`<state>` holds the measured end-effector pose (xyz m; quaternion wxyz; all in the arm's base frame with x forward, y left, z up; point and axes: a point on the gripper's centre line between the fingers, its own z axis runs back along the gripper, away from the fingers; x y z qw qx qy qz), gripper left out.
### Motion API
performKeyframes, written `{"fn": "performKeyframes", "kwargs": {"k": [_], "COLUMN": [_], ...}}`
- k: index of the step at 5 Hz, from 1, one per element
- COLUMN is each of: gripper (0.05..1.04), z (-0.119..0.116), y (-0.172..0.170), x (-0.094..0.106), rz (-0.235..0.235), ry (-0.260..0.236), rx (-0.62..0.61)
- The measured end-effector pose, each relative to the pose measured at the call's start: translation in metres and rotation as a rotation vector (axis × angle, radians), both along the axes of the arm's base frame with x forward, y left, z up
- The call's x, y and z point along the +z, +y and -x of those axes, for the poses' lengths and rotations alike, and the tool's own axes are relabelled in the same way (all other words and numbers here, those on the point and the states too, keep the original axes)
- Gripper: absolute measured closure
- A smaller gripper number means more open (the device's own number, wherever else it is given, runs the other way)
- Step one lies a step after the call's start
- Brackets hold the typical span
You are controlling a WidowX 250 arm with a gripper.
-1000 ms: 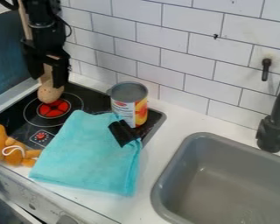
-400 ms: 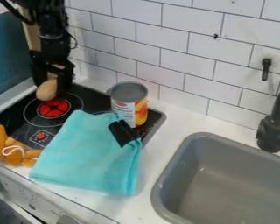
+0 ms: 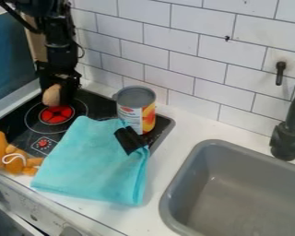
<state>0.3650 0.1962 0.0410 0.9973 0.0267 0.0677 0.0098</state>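
Observation:
The black gripper (image 3: pixel 56 91) hangs at the upper left, over the rear part of the black stovetop. A tan, rounded, wooden-looking piece (image 3: pixel 50 96) is right at its lower end, just above the rear red burner mark; the gripper partly hides it, and it is held. To the right of the gripper, a can (image 3: pixel 136 109) with a yellow and red label stands upright. A folded turquoise cloth (image 3: pixel 91 161) lies in front, with a black strip-like item (image 3: pixel 130 139) on its upper right corner. An orange soft toy (image 3: pixel 11 156) lies at the left edge.
A grey sink (image 3: pixel 236 189) is set into the white counter (image 3: pixel 174 150) at the right, with a black tap (image 3: pixel 289 131) behind it. White wall tiles (image 3: pixel 193 50) rise along the back, and a blue panel (image 3: pixel 11 60) borders the left of the stove.
The gripper has shifted slightly right and lower. The tan piece has moved a little, first left and up, then slightly right. The can, cloth and toy have stayed in place.

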Motion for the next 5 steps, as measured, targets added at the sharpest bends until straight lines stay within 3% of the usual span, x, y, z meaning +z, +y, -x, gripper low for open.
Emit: {"fn": "performKeyframes", "kwargs": {"k": [2,3,4,5], "gripper": [0.476,0.476,0.476,0.476], "z": [0.018,0.04,0.084,0.129], "y": [0.018,0.012,0.014,0.006], "x": [0.008,0.034,0.036,0.019], "rz": [0.03,-0.013,-0.07,-0.081], "ry": [-0.013,-0.039,0.025,0.109], "rx": [0.018,-0.004,0.003,-0.024]}}
